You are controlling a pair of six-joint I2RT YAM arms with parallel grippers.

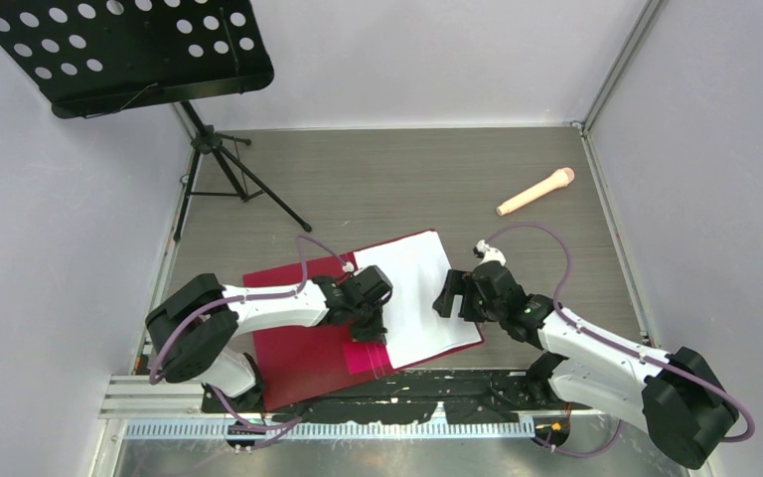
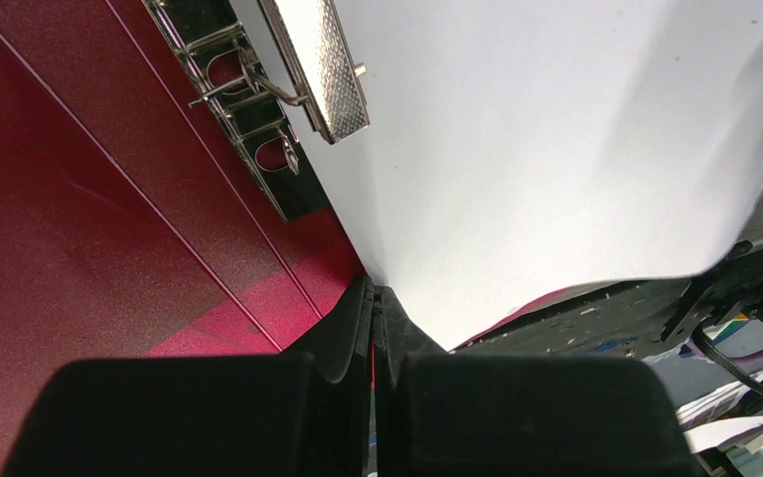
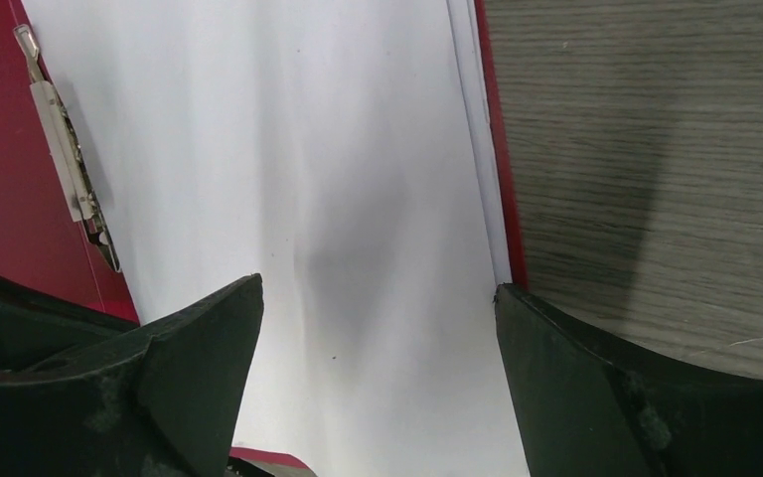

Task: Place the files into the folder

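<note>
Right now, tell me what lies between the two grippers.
Only the white papers, lying on the open red folder, span the gap between the left gripper and the right gripper; the top view shows it.

Pale walls (image 1: pixel 407 60) enclose a grey wood-grain table (image 1: pixel 407 179); a black music stand (image 1: pixel 139 84) stands far left.

Files (image 2: pixel 556 149) on folder (image 2: pixel 79 219), tool (image 2: pixel 373 301) closed
</note>
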